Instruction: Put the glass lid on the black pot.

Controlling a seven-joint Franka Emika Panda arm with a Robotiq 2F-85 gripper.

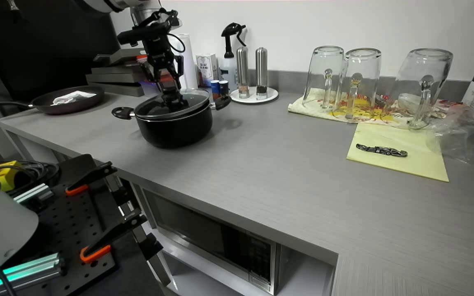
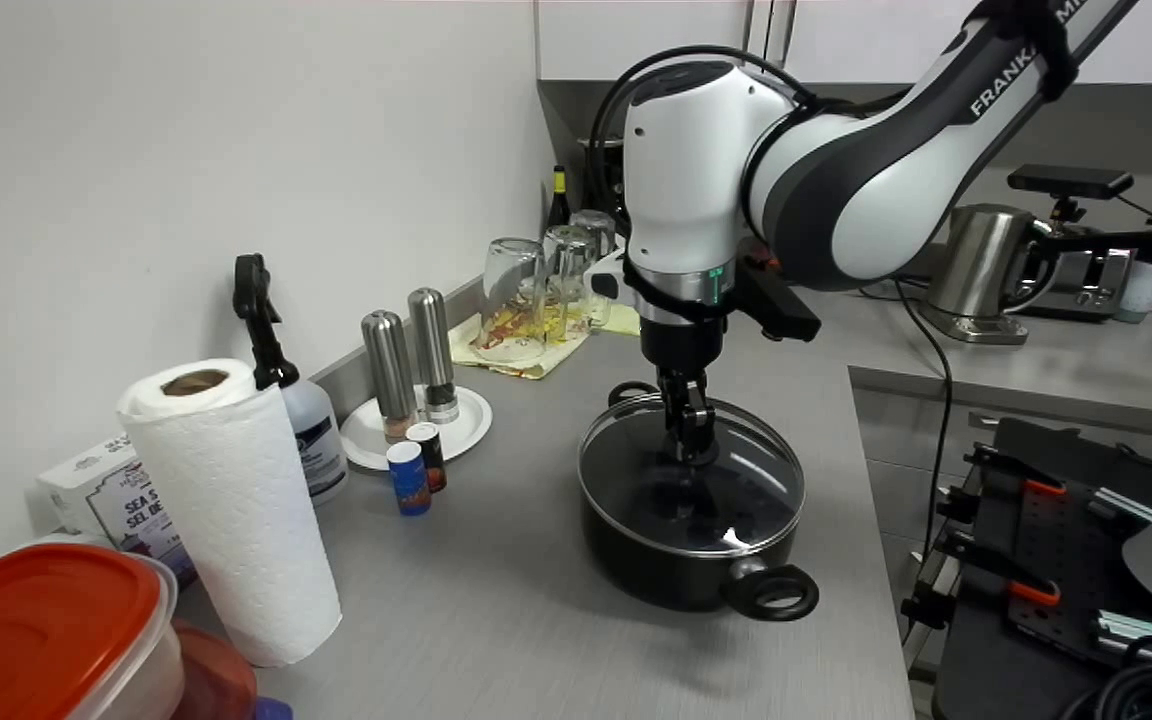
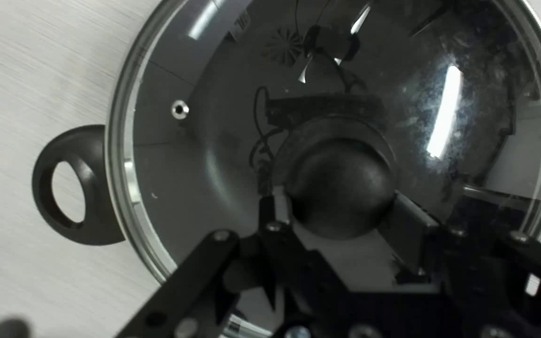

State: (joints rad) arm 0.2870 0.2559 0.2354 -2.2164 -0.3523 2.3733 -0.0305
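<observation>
A: Why do we find the gripper pinching the dark knob from both sides?
B: A central grip, we judge, serves to balance the glass lid over the black pot, where it lies, rim upon or just above rim.
A: What escapes us?
B: Whether the lid seats fully, we cannot tell. In the wrist view the frame cuts off its upper edge, and the gripper hides part of the lower.

Black pot, two-handled, is seen upright on grey counter; mouth is covered by metal-rimmed, dark-knobbed glass lid. Exact seating cannot be told.
</observation>
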